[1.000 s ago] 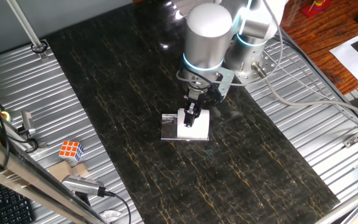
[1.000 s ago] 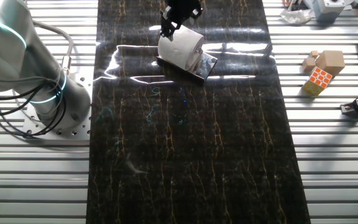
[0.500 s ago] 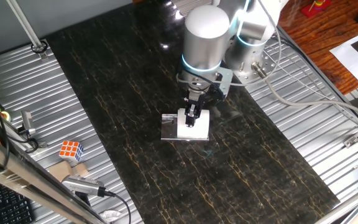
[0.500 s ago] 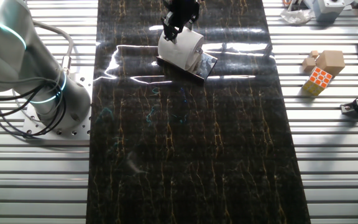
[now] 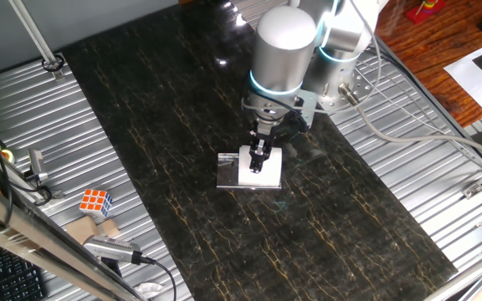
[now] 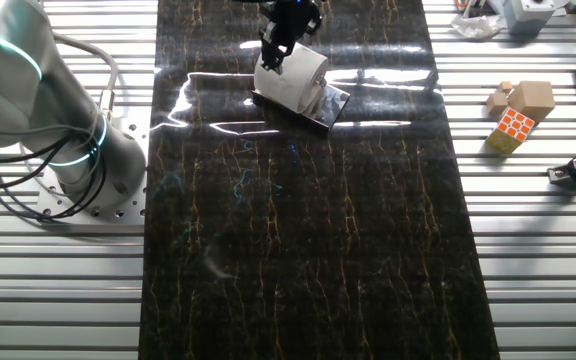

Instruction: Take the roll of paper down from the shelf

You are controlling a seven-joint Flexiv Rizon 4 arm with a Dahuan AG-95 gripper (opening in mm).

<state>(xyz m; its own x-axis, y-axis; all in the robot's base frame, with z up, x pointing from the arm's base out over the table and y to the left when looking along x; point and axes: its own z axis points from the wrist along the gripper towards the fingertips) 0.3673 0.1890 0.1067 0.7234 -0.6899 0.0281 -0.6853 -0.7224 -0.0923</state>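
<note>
The white roll of paper [image 5: 262, 171] lies on its side on the shiny metal shelf [image 5: 227, 179], near the middle of the dark table. In the other fixed view the roll [image 6: 296, 80] rests on the shelf [image 6: 334, 108] at the table's far end. My gripper [image 5: 260, 157] points straight down and its dark fingers [image 6: 274, 52] reach the top of the roll at one end. The fingers stand close together. The arm hides whether they pinch the roll's wall.
A coloured puzzle cube [image 5: 95, 201] and wooden blocks [image 6: 524, 99] lie on the ribbed metal surface beside the dark table top [image 5: 182, 109]. Cables and tools lie near them. The arm's base [image 6: 78, 170] stands at the table's side.
The arm's wrist has shifted slightly, and the fingers have come down a little onto the roll's end. The roll and the shelf have not moved.
</note>
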